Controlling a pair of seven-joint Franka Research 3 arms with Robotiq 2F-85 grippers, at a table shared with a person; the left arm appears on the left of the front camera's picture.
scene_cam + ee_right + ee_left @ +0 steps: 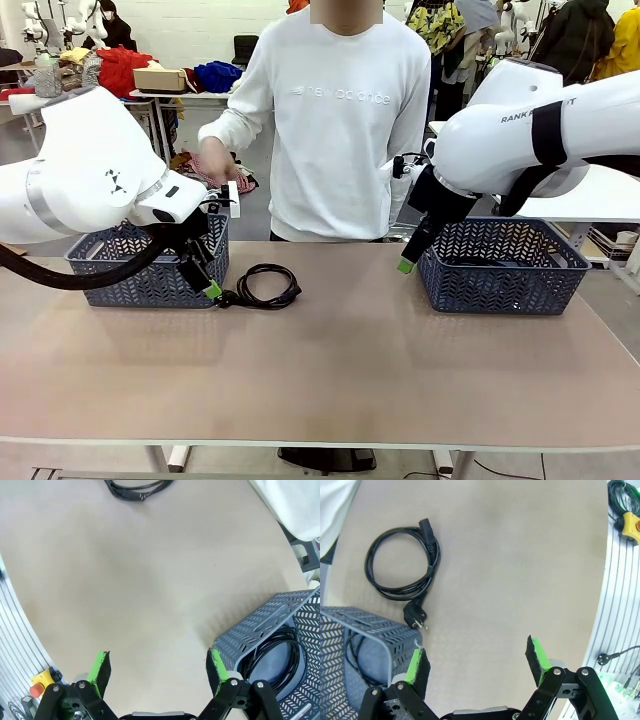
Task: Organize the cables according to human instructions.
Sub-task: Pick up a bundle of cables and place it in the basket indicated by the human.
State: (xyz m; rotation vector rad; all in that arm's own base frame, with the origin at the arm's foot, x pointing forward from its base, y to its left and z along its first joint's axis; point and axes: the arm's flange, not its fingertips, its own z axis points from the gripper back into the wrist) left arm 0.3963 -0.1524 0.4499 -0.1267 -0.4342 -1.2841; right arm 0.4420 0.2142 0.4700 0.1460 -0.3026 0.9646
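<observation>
Tan table, person at far side. One cable left loose on it, just right of the left basket. I see cables in both baskets, right basket too; count unclear. Left gripper and right gripper both wide, empty. I judge mostly done.

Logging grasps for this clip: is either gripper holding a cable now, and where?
Nothing is held. The left gripper and right gripper are open and empty; the coiled power cable lies untouched on the table.
</observation>
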